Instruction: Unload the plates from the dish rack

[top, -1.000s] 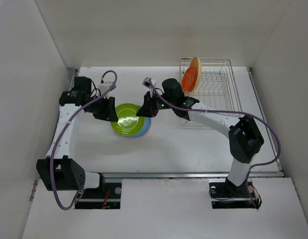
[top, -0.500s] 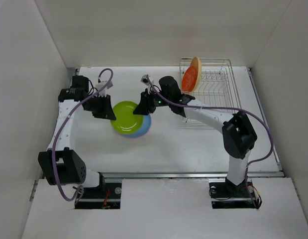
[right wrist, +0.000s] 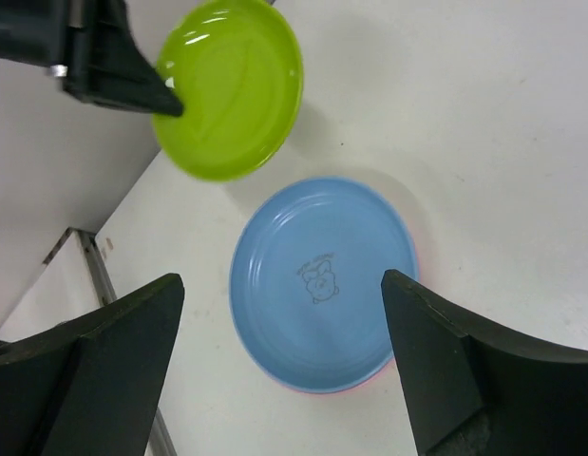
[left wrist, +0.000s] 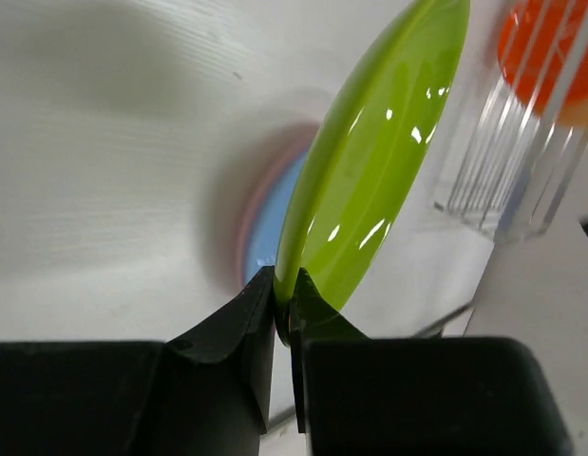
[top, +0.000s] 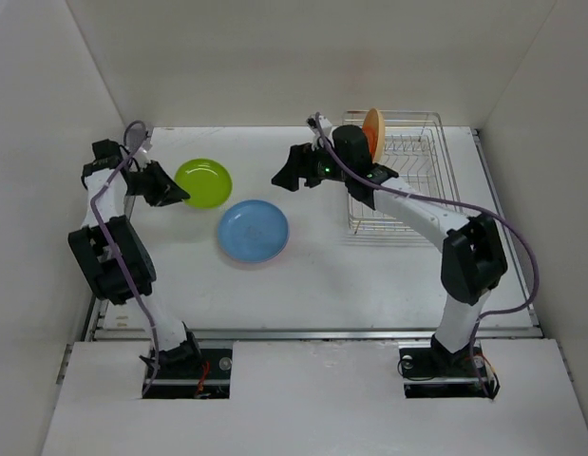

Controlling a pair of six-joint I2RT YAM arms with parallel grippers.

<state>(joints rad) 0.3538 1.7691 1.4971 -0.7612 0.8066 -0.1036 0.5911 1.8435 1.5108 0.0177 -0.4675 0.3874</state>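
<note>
My left gripper (top: 178,194) is shut on the rim of the lime green plate (top: 204,182), holding it above the back-left of the table. The left wrist view shows that rim pinched between the jaws, with my left gripper (left wrist: 284,306) and the green plate (left wrist: 369,180) close up. A blue plate (top: 253,231) lies flat on a pink one, whose rim (right wrist: 369,388) peeks out. My right gripper (top: 282,178) hangs open and empty. In its wrist view my right gripper (right wrist: 279,285) is above the blue plate (right wrist: 322,280). The dish rack (top: 436,152) holds an orange plate (top: 370,136) on edge, partly hidden by my right arm.
White walls close in the table on the left, back and right. The rack stands at the back right, its wires (left wrist: 502,161) showing in the left wrist view. The table's left edge and a metal rail (right wrist: 89,266) lie near the green plate.
My left gripper has carried the green plate off the blue plate toward the back left. My right gripper has opened, let go of the green plate and drawn back toward the rack.
</note>
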